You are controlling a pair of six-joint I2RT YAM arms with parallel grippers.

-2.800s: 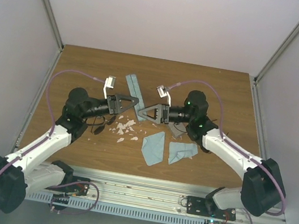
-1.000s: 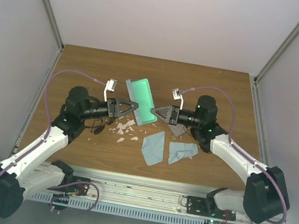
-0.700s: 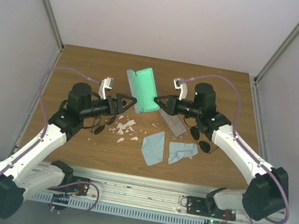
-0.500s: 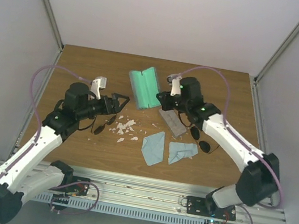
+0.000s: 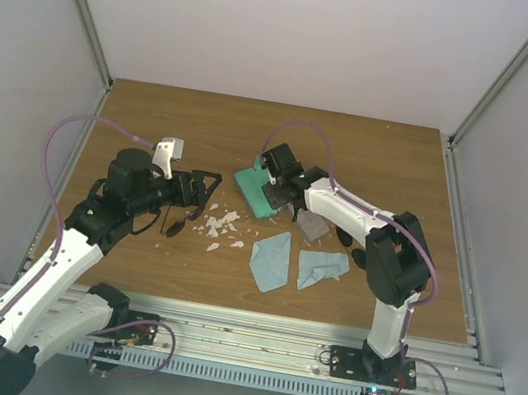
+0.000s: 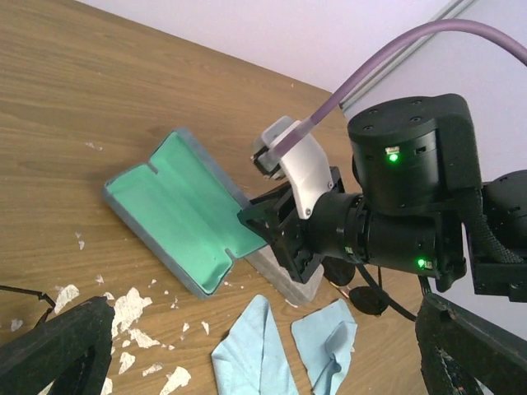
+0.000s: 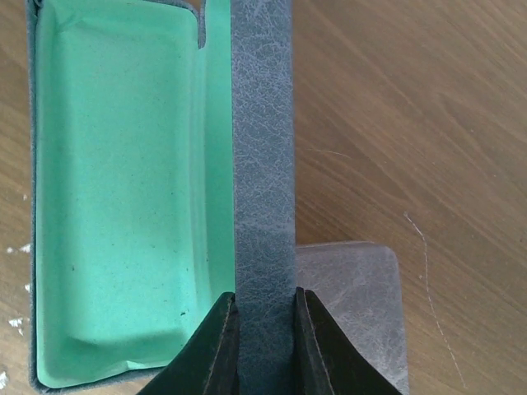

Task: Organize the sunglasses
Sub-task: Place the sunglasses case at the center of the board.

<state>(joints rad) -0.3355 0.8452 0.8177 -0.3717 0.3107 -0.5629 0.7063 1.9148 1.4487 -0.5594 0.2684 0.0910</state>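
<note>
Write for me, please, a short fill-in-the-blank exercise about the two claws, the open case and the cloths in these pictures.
1. The right claw is shut on one wall of the open case, whose lining has the colour ____.
2. The left claw holds nothing, and its fingers stand wide ____.
3. The number of light-blue cloths in view is ____.

Missing words: green; open; two.
</note>
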